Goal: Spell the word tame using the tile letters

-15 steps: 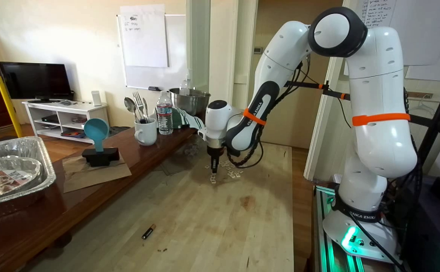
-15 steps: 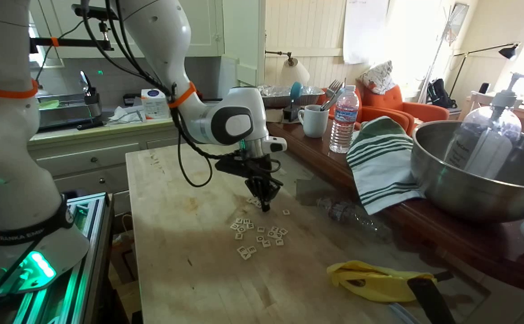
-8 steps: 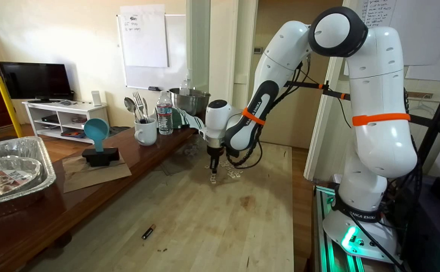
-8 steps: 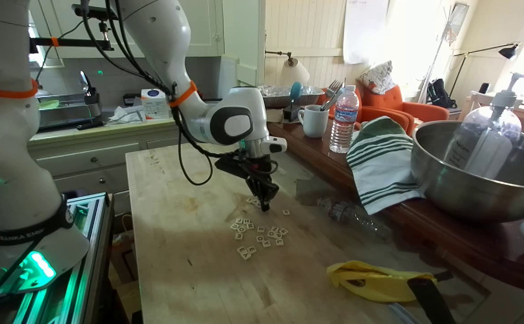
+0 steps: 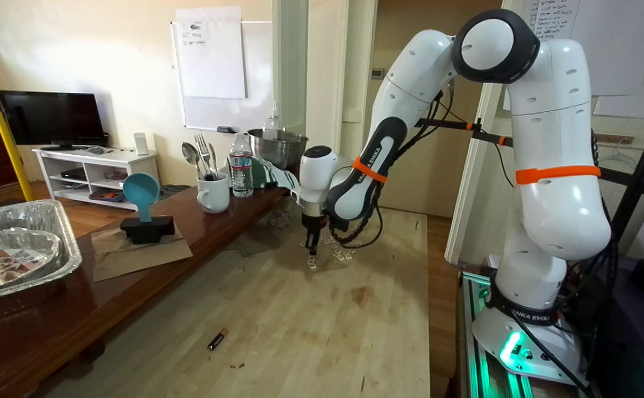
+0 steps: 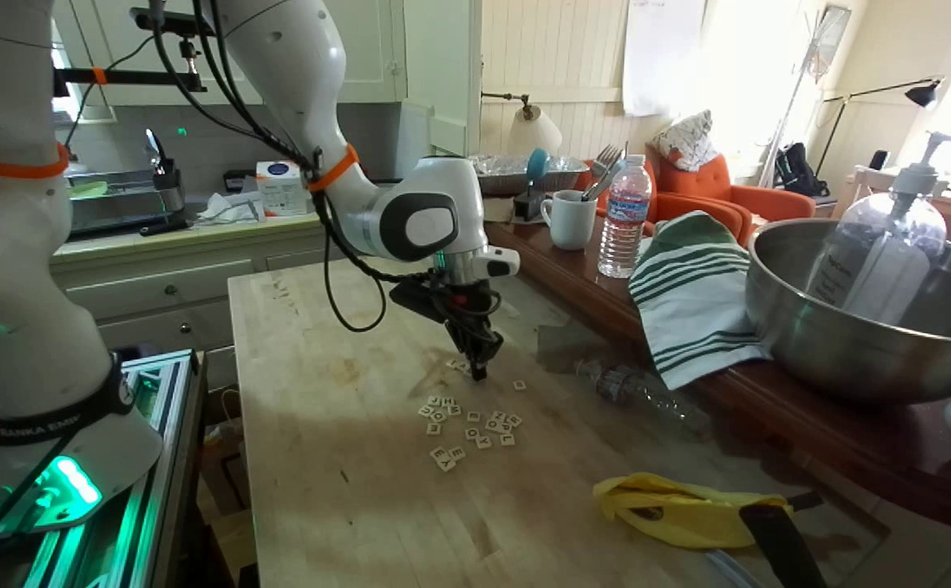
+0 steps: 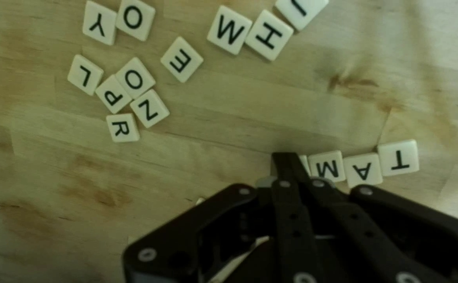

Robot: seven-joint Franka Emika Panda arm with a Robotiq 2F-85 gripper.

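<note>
Wrist view: a narrow end effector (image 7: 289, 159), jaws drawn together, tip low at the pale tabletop (image 7: 213, 125). Right at the tip, a half-hidden tile (image 7: 304, 164), letter covered; touching or merely behind, impossible to tell. From there rightward in that view, a close, slightly uneven row of tile letters (image 7: 363, 179): tile M (image 7: 326, 165), tile A (image 7: 363, 167), tile T (image 7: 398, 158). Above the tip in that view, tile H (image 7: 269, 35), just beside a tile with M or W (image 7: 229, 29); also tile J (image 7: 301, 11), cut off at the top edge. To the upper left of the tip, tile E (image 7: 181, 59), then a huddle of five tiles (image 7: 116, 94); beyond, tile Y (image 7: 99, 22) and tile O (image 7: 135, 19), side by side.

In an exterior view, well apart from the end effector on the tabletop, a battery (image 5: 218, 339); in an exterior view, toward the camera from the end effector, a crumpled yellow thing (image 6: 679, 510).

Past the end effector, along a dark wooden ledge (image 5: 208, 225) in both exterior views, a water bottle (image 6: 624, 216), a white mug (image 6: 571, 220) with cutlery (image 6: 606, 162), a striped towel (image 6: 691, 302), a steel bowl (image 6: 867, 351).

Farthest off, in an exterior view, orange armchairs (image 6: 704, 188); in an exterior view, a television (image 5: 53, 117).
</note>
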